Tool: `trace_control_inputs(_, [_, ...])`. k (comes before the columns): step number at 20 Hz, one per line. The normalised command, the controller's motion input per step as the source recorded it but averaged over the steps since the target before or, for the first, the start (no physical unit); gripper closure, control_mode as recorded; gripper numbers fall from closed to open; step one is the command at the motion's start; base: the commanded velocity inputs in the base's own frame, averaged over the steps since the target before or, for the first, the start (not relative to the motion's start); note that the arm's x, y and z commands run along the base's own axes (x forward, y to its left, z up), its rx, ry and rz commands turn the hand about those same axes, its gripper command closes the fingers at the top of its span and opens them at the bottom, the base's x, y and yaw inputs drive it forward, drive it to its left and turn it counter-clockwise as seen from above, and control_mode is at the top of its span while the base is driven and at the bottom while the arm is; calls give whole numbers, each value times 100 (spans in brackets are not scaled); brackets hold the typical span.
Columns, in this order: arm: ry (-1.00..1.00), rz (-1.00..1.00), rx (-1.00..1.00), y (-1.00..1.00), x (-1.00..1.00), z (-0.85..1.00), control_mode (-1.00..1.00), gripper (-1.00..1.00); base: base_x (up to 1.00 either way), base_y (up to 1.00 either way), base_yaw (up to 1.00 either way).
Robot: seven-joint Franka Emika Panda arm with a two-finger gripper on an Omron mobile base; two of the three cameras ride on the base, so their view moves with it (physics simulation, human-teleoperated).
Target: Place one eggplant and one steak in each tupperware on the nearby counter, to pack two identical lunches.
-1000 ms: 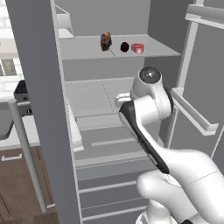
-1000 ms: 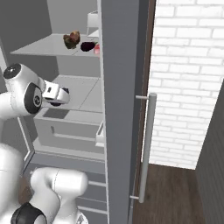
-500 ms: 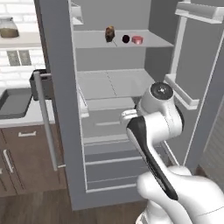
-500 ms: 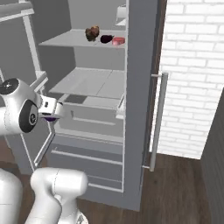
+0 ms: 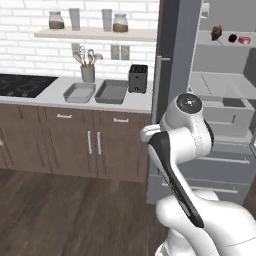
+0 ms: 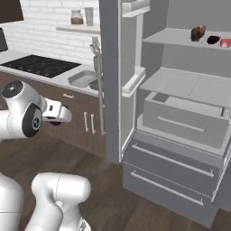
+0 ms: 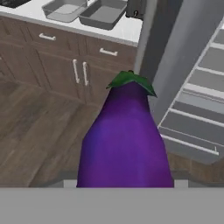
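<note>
A glossy purple eggplant [image 7: 124, 140], green cap at twelve o'clock, sits clamped in the gripper [image 6: 56, 122], while both grey tupperware trays [image 5: 79, 92] [image 5: 112, 92] wait on the counter [image 5: 137, 101] at eleven o'clock.

Open floor lies before the brown wooden cabinets [image 5: 95, 145], while the tall grey open fridge door [image 5: 172, 60] blocks at one o'clock.
</note>
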Motion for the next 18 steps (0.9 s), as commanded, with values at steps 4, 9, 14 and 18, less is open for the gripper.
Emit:
trace_control_inputs(4, [0, 0, 0, 0, 0, 0, 100, 100, 81, 95, 29])
trace_control_inputs(9, [0, 0, 0, 0, 0, 0, 100, 100, 100, 55, -8])
trace_control_inputs(14, [0, 0, 0, 0, 0, 0, 100, 100, 100, 71, -24])
trace_control_inputs(18, [0, 0, 0, 0, 0, 0, 100, 100, 100, 84, -3])
